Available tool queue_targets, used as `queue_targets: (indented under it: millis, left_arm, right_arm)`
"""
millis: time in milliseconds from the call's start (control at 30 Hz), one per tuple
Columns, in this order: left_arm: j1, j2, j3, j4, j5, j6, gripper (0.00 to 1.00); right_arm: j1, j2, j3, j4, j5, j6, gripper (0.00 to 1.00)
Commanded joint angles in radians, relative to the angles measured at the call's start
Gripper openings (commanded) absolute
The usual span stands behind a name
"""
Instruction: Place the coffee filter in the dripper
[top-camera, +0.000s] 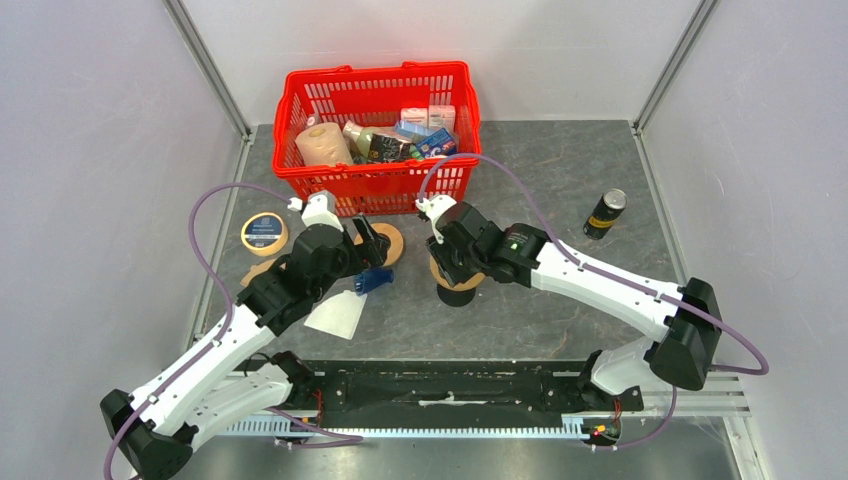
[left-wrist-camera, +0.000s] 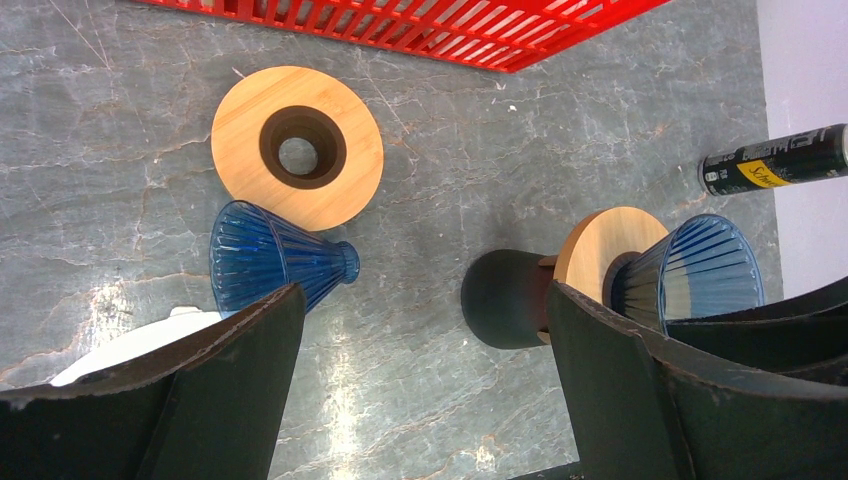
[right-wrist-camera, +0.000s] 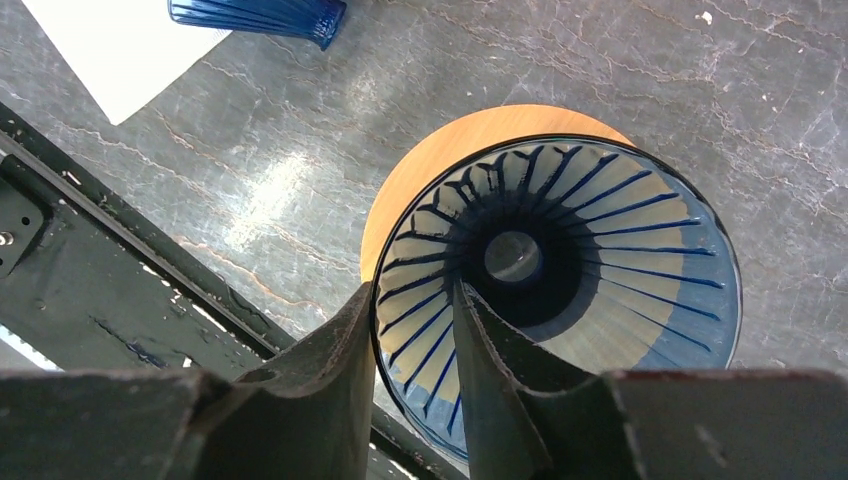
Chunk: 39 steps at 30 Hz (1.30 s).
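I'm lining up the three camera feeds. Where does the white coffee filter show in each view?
Top external: the coffee filter lies flat, left of centre, in front of the basket.
Left wrist: a white sliver at the lower left, mostly hidden.
Right wrist: top left corner, cut off by the frame.
Shared landmark: the loose blue ribbed cone lying right beside it.

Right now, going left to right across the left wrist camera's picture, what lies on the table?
The white filter, then the loose blue cone, the dripper, the can.
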Motion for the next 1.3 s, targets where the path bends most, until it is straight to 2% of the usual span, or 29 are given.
queue_targets:
  millis: [0, 467, 533, 567, 600, 633, 900, 1100, 1267]
  left_arm:
    - [0.004, -0.019, 0.032, 0.013, -0.017, 0.01, 0.96]
    - [0.004, -0.03, 0.039, 0.017, -0.017, 0.015, 0.96]
    - [0.005, -0.033, 0.04, 0.016, -0.018, 0.015, 0.96]
    - [0.005, -0.035, 0.041, 0.013, -0.019, 0.015, 0.96]
    - [0.005, -0.037, 0.045, 0.01, -0.022, 0.015, 0.96]
    - [0.004, -0.038, 0.049, 0.003, -0.026, 0.015, 0.96]
    - [0.004, -0.059, 0.095, -0.126, -0.095, -0.014, 0.97]
    - [0.016, -0.067, 0.088, -0.327, -0.187, -0.158, 0.97]
    - [0.099, -0.066, 0.013, -0.447, -0.123, -0.273, 0.97]
  right_arm:
    - [0.001, 0.027, 0.055, -0.077, 0.046, -0.019, 0.4]
    - [0.001, 0.05, 0.188, -0.07, 0.045, -0.053, 0.64]
    - [0.001, 0.044, 0.209, -0.07, 0.049, -0.054, 0.74]
    - [0.001, 0.039, 0.219, -0.071, 0.052, -0.056, 0.82]
    - [0.001, 0.031, 0.225, -0.071, 0.065, -0.054, 0.95]
    - [0.001, 0.02, 0.23, -0.07, 0.08, -0.052, 0.97]
    - [-0.034, -0.133, 0.176, 0.001, 0.302, 0.017, 0.97]
    - [-0.262, -0.267, 0.059, 0.008, 0.326, 0.182, 0.97]
    - [-0.356, -0.346, -0.041, 0.046, 0.334, 0.201, 0.97]
